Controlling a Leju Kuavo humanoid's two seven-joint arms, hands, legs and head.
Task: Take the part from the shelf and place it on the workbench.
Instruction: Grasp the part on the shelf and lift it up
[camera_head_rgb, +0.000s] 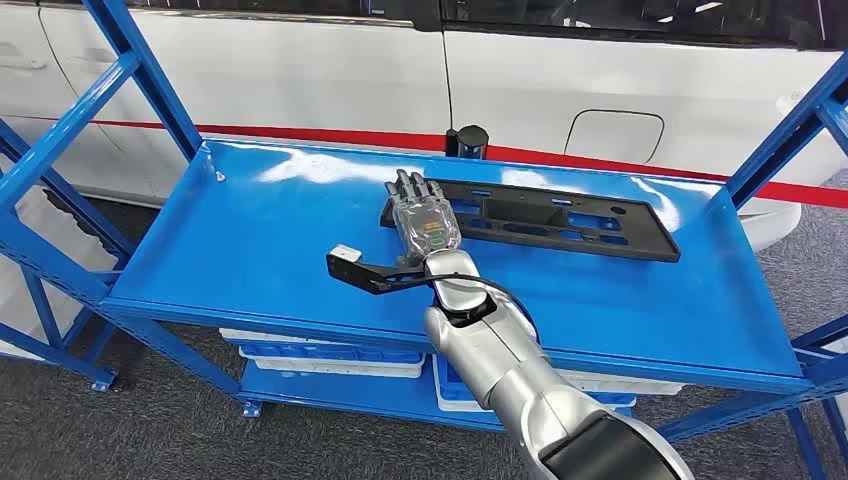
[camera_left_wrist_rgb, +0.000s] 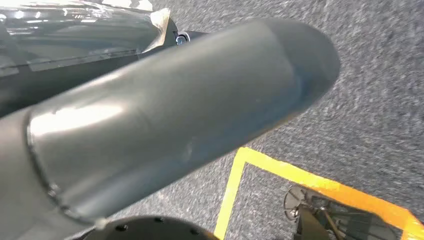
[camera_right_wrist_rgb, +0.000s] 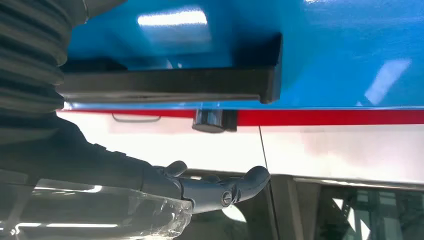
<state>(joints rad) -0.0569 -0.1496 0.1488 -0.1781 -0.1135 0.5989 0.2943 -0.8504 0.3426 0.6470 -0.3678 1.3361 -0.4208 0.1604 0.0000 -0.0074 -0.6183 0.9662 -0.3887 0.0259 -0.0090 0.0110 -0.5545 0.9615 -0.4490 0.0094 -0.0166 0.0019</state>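
Nearest you, the right hand (camera_head_rgb: 424, 218) reaches over the blue shelf (camera_head_rgb: 240, 250) with fingers extended flat and apart, holding nothing, hovering at the near-left end of the black plastic part (camera_head_rgb: 540, 215). That part lies flat on the shelf, its long axis running left to right, slightly angled away leftward. Beyond stands a white car (camera_head_rgb: 560, 90).

Part (camera_head_rgb: 560, 215): long flat black plastic panel with slots and cutouts. Lies flat on blue shelf (camera_head_rgb: 250, 240), toward back right, long side along rear edge, slightly angled. Left end under right hand (camera_head_rgb: 422, 215); right end free.
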